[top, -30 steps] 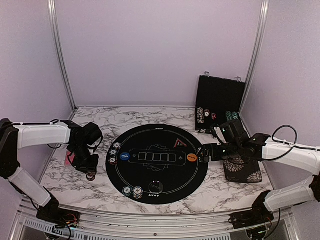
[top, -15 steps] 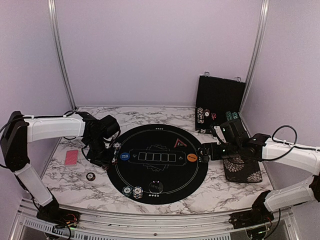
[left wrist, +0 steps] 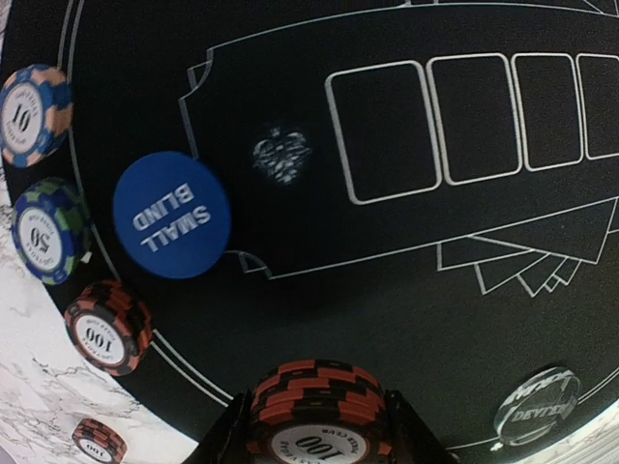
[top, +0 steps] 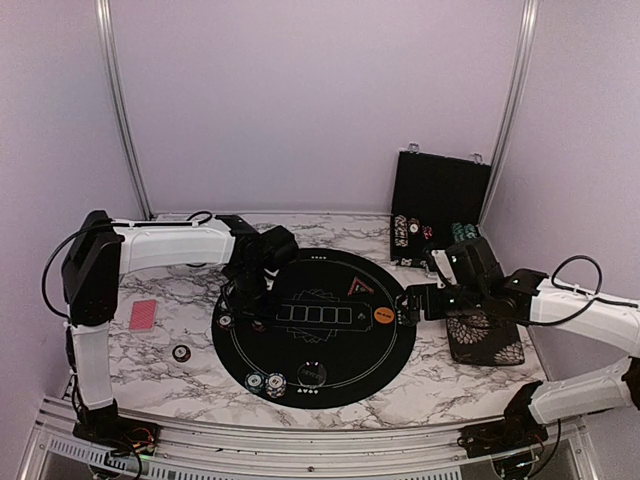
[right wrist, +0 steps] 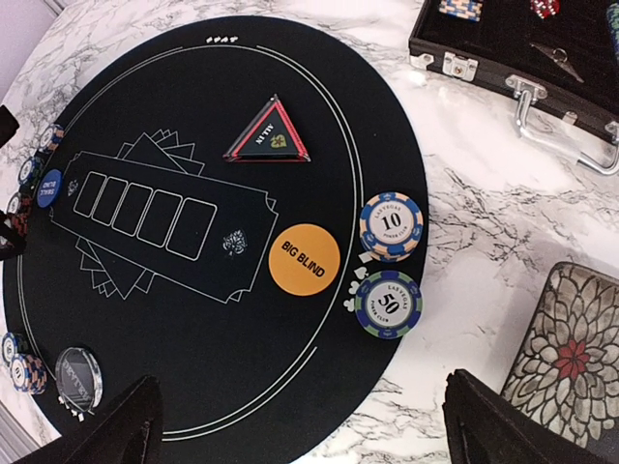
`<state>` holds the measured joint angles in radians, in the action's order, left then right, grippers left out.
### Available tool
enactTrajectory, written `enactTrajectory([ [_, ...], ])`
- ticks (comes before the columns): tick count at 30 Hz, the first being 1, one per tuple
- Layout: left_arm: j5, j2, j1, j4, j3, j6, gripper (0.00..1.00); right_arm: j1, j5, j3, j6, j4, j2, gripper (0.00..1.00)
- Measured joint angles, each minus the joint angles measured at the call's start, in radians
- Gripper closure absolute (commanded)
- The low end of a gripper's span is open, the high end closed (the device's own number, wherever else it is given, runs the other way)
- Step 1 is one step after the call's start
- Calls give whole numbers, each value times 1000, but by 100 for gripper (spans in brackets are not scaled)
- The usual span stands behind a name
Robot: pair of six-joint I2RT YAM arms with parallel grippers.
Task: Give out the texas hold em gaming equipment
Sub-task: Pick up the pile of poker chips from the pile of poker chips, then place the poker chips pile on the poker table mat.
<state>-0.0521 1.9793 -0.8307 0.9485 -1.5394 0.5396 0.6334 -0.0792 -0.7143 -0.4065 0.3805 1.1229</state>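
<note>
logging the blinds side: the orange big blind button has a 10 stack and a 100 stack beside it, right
Not quite. Beside the orange big blind button sit the 10 stack and a 50 stack, not a 100 stack. The right wrist view shows the numbers on both.

Your black mat point(right wrist: 193, 87) is lined in white and lies on white, grey-veined marble point(right wrist: 484, 213). Your blue button point(left wrist: 172, 215) carries white lettering and your orange button point(right wrist: 305, 259) black. The chip stack point(left wrist: 317, 411) at the mat's left side is striped red and black (white centre). The card point(top: 144, 314) further left is red.
</note>
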Motion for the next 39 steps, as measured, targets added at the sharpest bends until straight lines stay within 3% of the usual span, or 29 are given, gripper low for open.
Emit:
enactTrajectory([
  [10,10,270,-83,57,-342,-1,61,-4,4,1,17,2,-24,1],
  [20,23,454,-136,132,-581,1,61,-4,11,14,20,18,-79,1],
  [26,25,476,-140,155,-618,5,57,-4,11,23,27,25,-89,2],
  [39,18,482,-148,156,-637,13,37,-4,11,23,35,34,-85,2],
])
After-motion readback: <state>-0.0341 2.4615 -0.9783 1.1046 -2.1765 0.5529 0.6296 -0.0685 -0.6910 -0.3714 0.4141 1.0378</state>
